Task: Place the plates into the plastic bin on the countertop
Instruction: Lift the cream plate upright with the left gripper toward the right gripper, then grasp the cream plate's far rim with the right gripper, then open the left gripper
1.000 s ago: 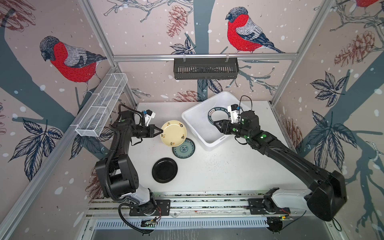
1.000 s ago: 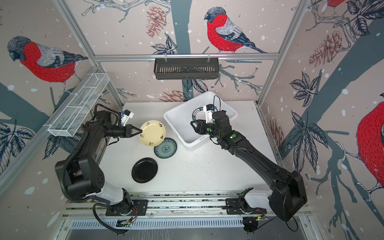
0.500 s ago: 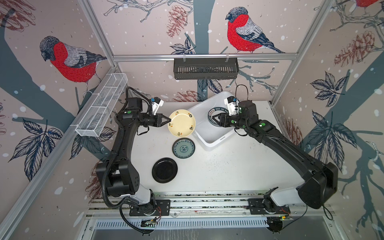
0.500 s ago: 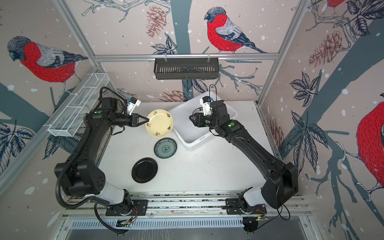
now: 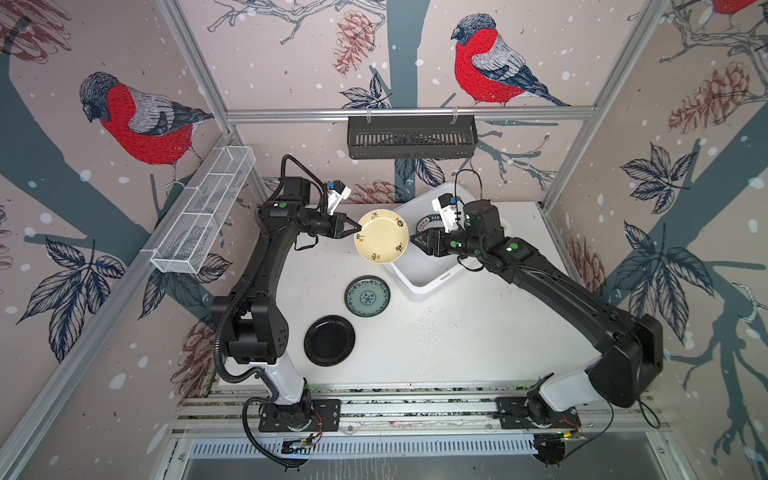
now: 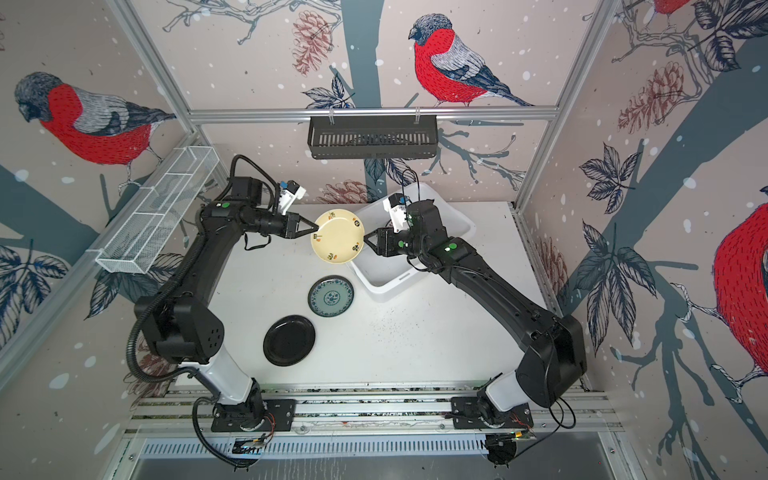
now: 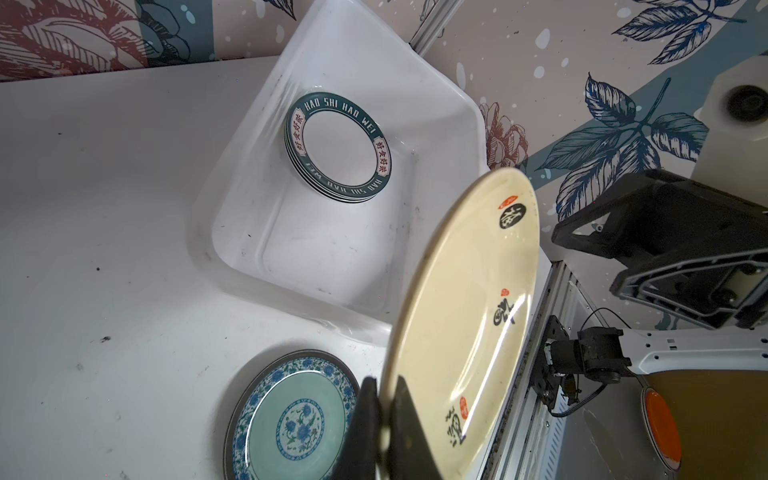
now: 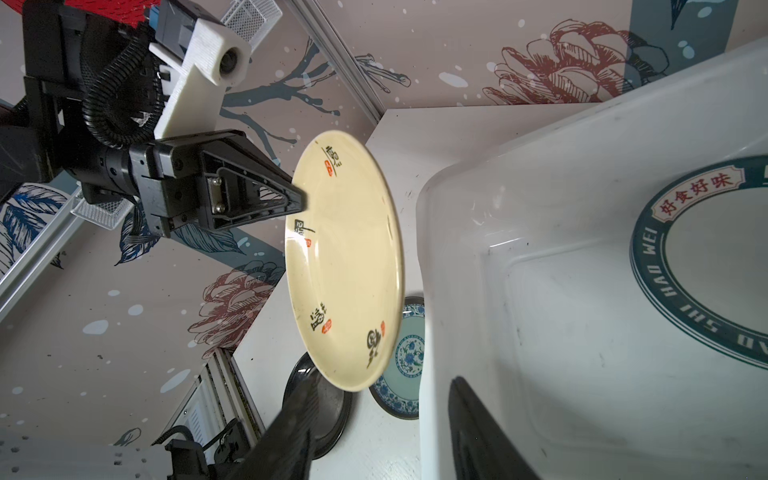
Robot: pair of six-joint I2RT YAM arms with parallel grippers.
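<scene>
The left gripper [image 5: 356,228] is clenched on the left rim of the cream-yellow plate [image 5: 381,237], its two fingers [image 7: 399,419] pinching the edge from either face. The plate hangs in the air just above the centre of both top views, tilted so that its printed face shows to the camera, and there it overlaps the left rim of the plastic bin [image 5: 430,286].

The right gripper [image 5: 415,240] sits at the same height on the plate's right side, over the bin; its jaws stand apart and hold nothing, and the left wrist view shows a gap between them and the plate.

The bin rests at an angle on the countertop [image 5: 457,345], right of centre and towards the back wall. Inside it a stack of lettered plates [image 7: 338,147] lies flat on the floor by the far wall; it looks three or four deep, though the count is hard to make out.

The teal patterned plate [image 5: 367,296] lies flat on the countertop below the held plate, just beside the bin's lower left wall; the black plate [image 5: 329,340] lies flat further to the lower left, apart from it.
</scene>
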